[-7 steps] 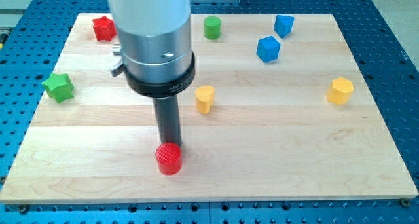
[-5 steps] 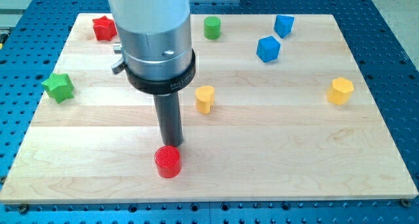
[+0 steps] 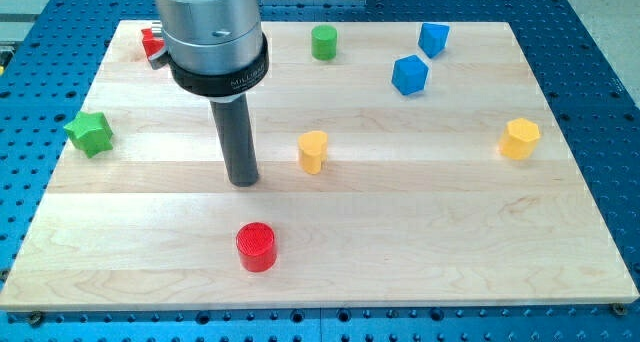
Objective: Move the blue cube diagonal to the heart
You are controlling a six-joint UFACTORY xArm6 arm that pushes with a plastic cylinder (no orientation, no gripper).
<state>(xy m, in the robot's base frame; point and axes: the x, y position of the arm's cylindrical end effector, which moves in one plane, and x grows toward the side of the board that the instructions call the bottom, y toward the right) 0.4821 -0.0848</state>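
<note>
My tip (image 3: 243, 181) touches nothing, standing on bare wood left of the yellow heart (image 3: 313, 152). The blue cube (image 3: 409, 74) sits well apart, toward the view's top right; it looks light, rigid, smooth plastic, best pushed square on 1 flat face.

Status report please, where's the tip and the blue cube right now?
My tip on bare board, left of the yellow heart, touching nothing. Blue cube up right of the heart, untouched. No block between them.
</note>
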